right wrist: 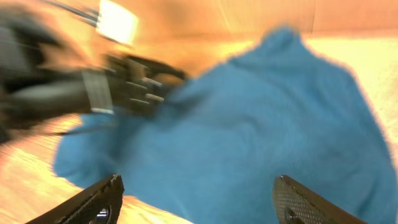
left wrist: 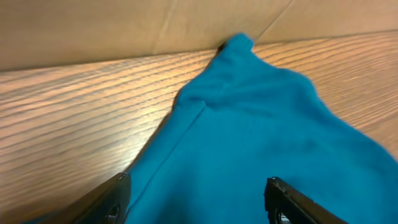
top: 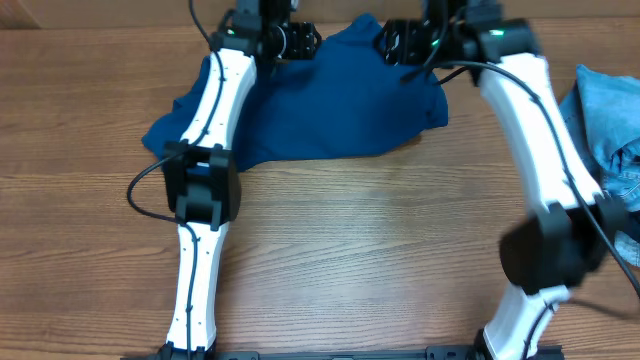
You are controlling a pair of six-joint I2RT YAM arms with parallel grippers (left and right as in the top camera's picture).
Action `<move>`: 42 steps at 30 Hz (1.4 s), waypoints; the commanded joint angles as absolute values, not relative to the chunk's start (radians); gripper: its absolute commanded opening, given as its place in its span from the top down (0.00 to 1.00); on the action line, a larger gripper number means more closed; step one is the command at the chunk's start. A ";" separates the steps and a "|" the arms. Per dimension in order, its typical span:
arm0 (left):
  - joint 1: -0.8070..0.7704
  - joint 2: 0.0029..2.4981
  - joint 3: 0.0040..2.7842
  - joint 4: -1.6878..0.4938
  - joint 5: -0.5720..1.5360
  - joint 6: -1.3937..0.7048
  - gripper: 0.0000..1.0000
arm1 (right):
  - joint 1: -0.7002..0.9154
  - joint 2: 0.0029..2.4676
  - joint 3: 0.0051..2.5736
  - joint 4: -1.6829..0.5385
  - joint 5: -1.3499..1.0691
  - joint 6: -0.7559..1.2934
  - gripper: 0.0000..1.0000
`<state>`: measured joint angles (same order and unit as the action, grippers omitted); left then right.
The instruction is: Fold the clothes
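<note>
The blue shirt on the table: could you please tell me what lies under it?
The wooden table shows around every visible edge of the blue shirt, so the shirt lies on the tabletop. Whether anything else sits beneath the fabric is hidden.

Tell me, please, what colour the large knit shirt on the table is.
Plain deep blue shirt, best seen overhead.

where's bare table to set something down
Bare table in front of the blue shirt, between the left arm and right arm; also left of the left arm. Crowded: denim pile at the right edge.
</note>
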<state>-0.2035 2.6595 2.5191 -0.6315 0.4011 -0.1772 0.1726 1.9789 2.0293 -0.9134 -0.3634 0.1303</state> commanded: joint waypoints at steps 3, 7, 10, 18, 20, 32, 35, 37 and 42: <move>-0.247 2.741 2.509 -0.574 0.327 -0.123 0.29 | 0.176 1.856 2.059 -0.967 -0.364 0.077 0.19; -0.258 2.774 2.509 -0.572 0.261 -0.073 0.33 | 0.176 1.854 2.058 -1.011 -0.361 0.077 0.20; -0.258 2.784 2.508 -0.567 0.210 -0.073 0.34 | 0.176 1.854 2.058 -1.029 -0.361 0.077 0.20; -0.256 2.786 2.508 -0.480 0.138 -0.039 0.38 | 0.176 1.854 2.058 -1.049 -0.361 0.077 0.20; -0.256 2.787 2.508 -0.471 0.138 -0.039 0.38 | 0.176 1.854 2.058 -1.058 -0.361 0.077 0.20; -0.257 2.826 2.503 -0.466 0.150 -0.029 0.39 | 0.176 1.854 2.058 -1.081 -0.361 0.078 0.22; -0.257 2.833 2.502 -0.462 0.150 -0.029 0.40 | 0.176 1.854 2.058 -1.084 -0.361 0.078 0.22; -0.257 2.839 2.502 -0.463 0.152 -0.029 0.45 | 0.176 1.854 2.058 -1.087 -0.361 0.078 0.23; -0.257 2.842 2.502 -0.464 0.181 -0.029 0.60 | 0.176 1.854 2.058 -1.095 -0.362 0.078 0.24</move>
